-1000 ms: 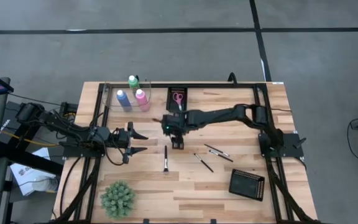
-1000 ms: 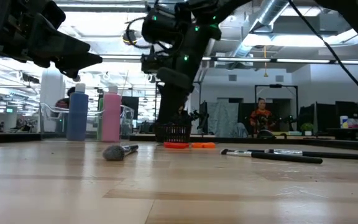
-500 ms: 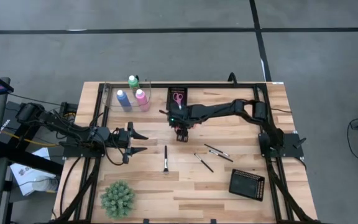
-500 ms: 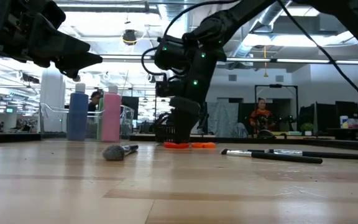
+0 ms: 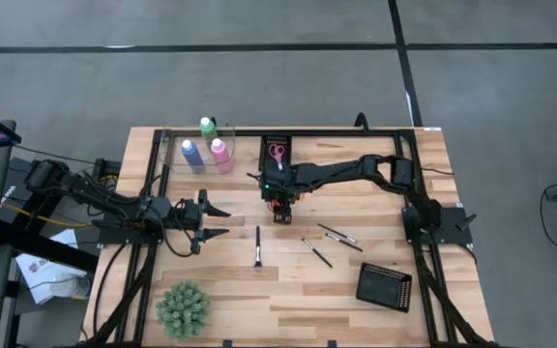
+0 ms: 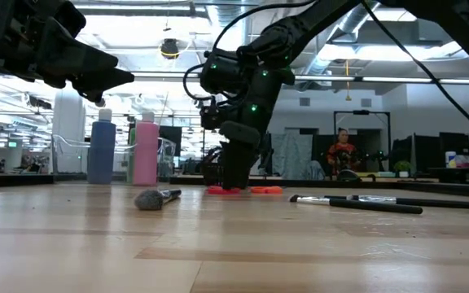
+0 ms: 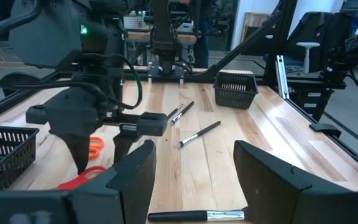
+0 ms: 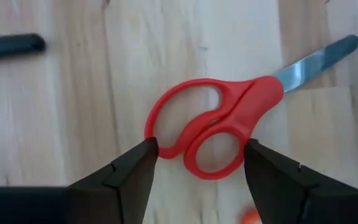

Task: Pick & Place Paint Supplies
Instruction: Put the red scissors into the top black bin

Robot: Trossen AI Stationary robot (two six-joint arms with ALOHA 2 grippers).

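Red-handled scissors (image 8: 244, 112) lie flat on the wood, blades pointing away from the handles. My right gripper (image 8: 201, 148) points straight down at them, open, one finger on each side of the handle loops, low over the table (image 6: 233, 175). I cannot tell whether a finger touches a loop. Orange scissors (image 6: 265, 190) lie just beside them. Pink scissors (image 5: 277, 151) sit in a black mesh tray. Blue (image 5: 191, 155), pink (image 5: 220, 153) and green (image 5: 207, 127) bottles stand at the far left. Four brushes (image 5: 257, 246) (image 5: 317, 252) (image 5: 340, 237) lie mid-table. My left gripper (image 5: 222, 220) hovers open, left of them.
A second black mesh tray (image 5: 384, 286) lies near the right front corner, and a spiky green plant (image 5: 183, 308) stands at the left front. A clear-walled holder (image 5: 167, 147) surrounds the bottles. A person (image 6: 343, 155) shows in the room beyond.
My right gripper has moved a little to the right and come down from well above the table to just over the red scissors, its fingers pointing down. The left arm has kept still, and no object has moved.
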